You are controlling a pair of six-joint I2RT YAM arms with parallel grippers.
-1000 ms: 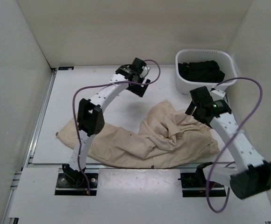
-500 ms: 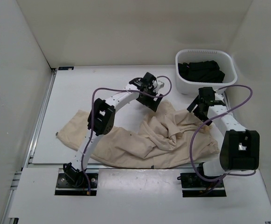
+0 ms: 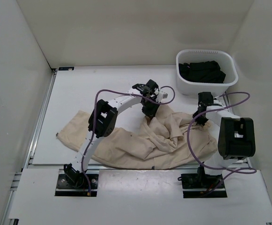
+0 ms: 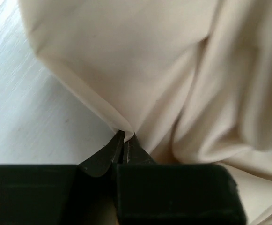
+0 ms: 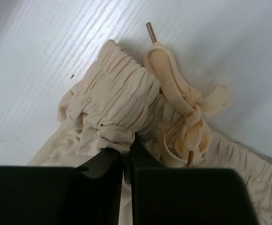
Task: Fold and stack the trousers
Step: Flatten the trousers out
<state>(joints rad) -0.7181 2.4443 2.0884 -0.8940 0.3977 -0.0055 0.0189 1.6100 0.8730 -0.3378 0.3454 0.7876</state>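
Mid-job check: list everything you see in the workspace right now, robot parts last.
beige soft cotton trousers: one, beige, crumpled across the table's near half
flat beige drawstring: one, beige, tied at the gathered waistband
white plastic basket: one, white, far right corner
black fabric garment: one, black, inside the basket
white table: one, white, under everything
left tool: one, black, pinching a trouser fabric edge
right tool: one, black, pinching the gathered waistband
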